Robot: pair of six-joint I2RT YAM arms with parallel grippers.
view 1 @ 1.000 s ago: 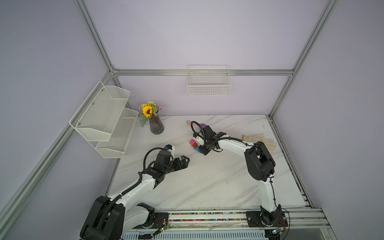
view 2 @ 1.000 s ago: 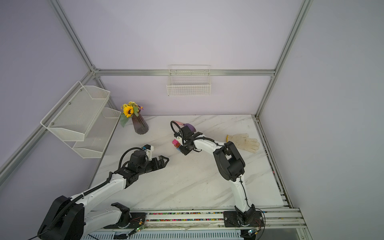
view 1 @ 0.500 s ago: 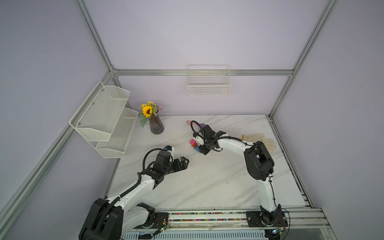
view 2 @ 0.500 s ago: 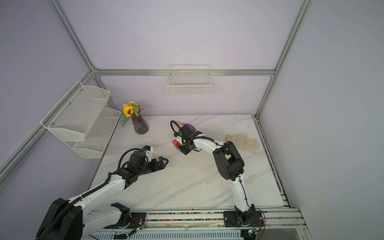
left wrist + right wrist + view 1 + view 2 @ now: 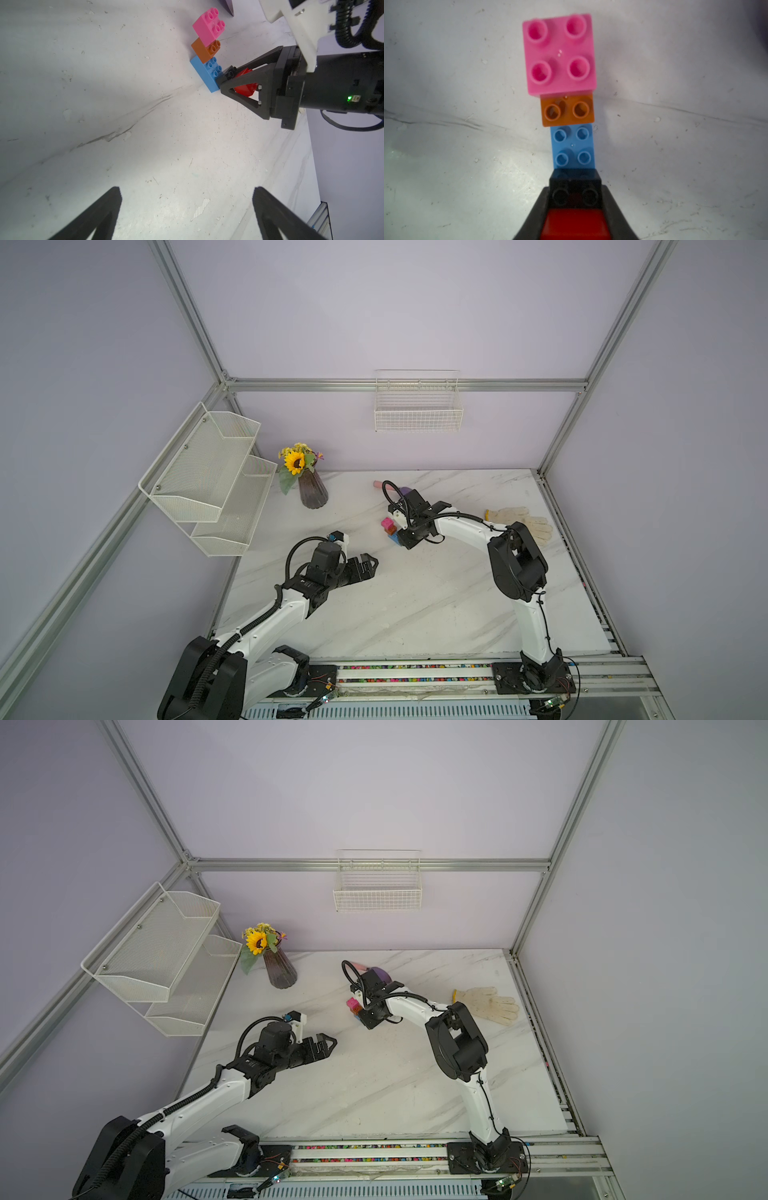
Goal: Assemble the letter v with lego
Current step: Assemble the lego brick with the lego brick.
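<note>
Marble table [image 5: 415,614] under right hand [image 5: 226,78] clamping half-hidden red brick [image 5: 575,224]; left hand [image 5: 187,191] gapes wide.

The right gripper [image 5: 225,80] is hiding most of the red brick [image 5: 245,88] and black brick [image 5: 230,71]. The right arm [image 5: 411,1006] is covering most of the trowel [image 5: 379,972]. The picture edge is cutting off the fingers [image 5: 99,216] of the left gripper [image 5: 187,189].

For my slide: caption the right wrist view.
Right gripper shut on red brick at black brick; blue, orange, pink stepped beyond.

Lego [image 5: 389,525] on table [image 5: 415,605], vase [image 5: 313,494] behind left, glove [image 5: 519,520] right, trowel [image 5: 379,484] just behind
</note>
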